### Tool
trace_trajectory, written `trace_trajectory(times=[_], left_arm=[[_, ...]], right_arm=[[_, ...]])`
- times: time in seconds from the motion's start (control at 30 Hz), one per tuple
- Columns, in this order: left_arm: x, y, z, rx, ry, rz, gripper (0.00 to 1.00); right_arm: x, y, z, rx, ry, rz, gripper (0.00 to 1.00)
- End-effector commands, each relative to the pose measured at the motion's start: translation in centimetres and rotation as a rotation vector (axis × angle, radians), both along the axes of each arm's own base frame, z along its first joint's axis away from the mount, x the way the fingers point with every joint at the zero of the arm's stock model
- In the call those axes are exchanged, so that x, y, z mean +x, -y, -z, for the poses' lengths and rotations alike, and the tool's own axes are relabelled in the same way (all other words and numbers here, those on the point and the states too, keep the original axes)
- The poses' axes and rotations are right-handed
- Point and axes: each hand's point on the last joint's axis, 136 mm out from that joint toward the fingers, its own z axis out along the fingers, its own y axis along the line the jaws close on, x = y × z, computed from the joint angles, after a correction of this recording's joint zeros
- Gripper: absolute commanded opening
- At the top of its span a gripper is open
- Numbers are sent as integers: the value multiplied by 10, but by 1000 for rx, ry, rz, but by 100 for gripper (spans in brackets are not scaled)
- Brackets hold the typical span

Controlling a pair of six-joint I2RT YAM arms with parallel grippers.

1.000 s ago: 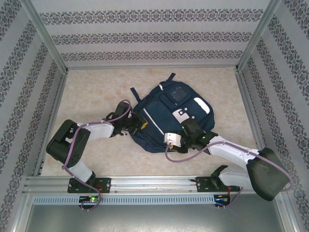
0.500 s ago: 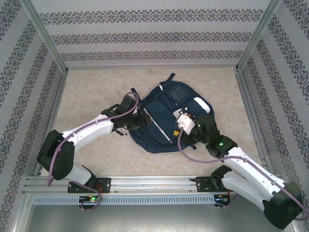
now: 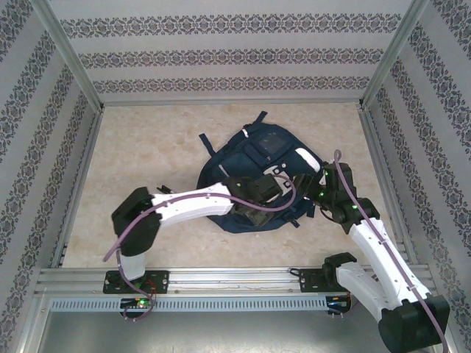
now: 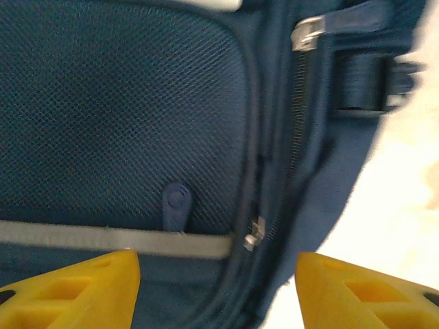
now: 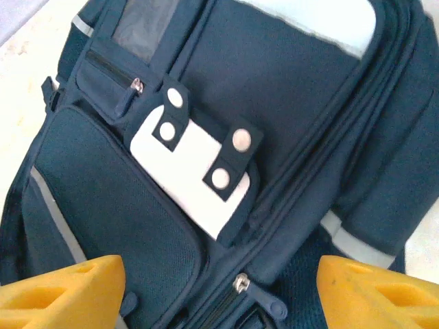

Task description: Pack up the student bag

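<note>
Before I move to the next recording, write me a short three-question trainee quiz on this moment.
1. True or false: the student bag lies with its front pockets facing up.
2. The fingers of the left tool are: A) apart over the mesh pocket, gripping nothing; B) shut on a strap; C) holding a book.
3. Fill in: the white patch on the bag carries ___ round snaps.
Key: 1 true; 2 A; 3 four.
</note>
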Motion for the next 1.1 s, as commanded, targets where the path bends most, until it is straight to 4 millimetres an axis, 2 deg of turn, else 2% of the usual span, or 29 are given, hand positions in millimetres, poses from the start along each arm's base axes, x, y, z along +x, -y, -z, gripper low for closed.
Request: trace_trajectory(times=[0.0,0.23,0.4,0.53,0.67,0.7,0.73,0.8,0.83,0.87,0.97,1.07], left_arm=[[9,-16,6,132,49,-27,62],[28,-4,13,131,98,-109,63],[31,8,22,122,81,-102,50],[33,13,31,128,67,-112,50],[33,15,37,129,53,-122,56],[34,15,41,134,55,-135,66],[37,15,44,137,68,-151,72],[43,14,47,115,65,-182,54],[46,14,47,98,54,-194,40],[47,14,48,80,40,-202,30],[50,15,43,33,17,-203,14],[49,22,22,-43,3,-171,5]], right_arm=[[-17,-2,6,81,-69,44,72],[-30,-1,19,71,-82,22,71],[-35,-9,31,113,-126,1,68],[-39,-9,38,118,-144,3,67],[-40,-8,39,120,-147,11,67],[-42,-7,41,122,-149,20,67],[-45,-3,46,121,-163,52,67],[-52,4,56,135,-188,128,62],[-53,5,57,140,-188,134,60],[-55,5,58,144,-188,136,59],[-58,4,60,150,-190,130,56],[-60,-2,60,153,-185,79,51]])
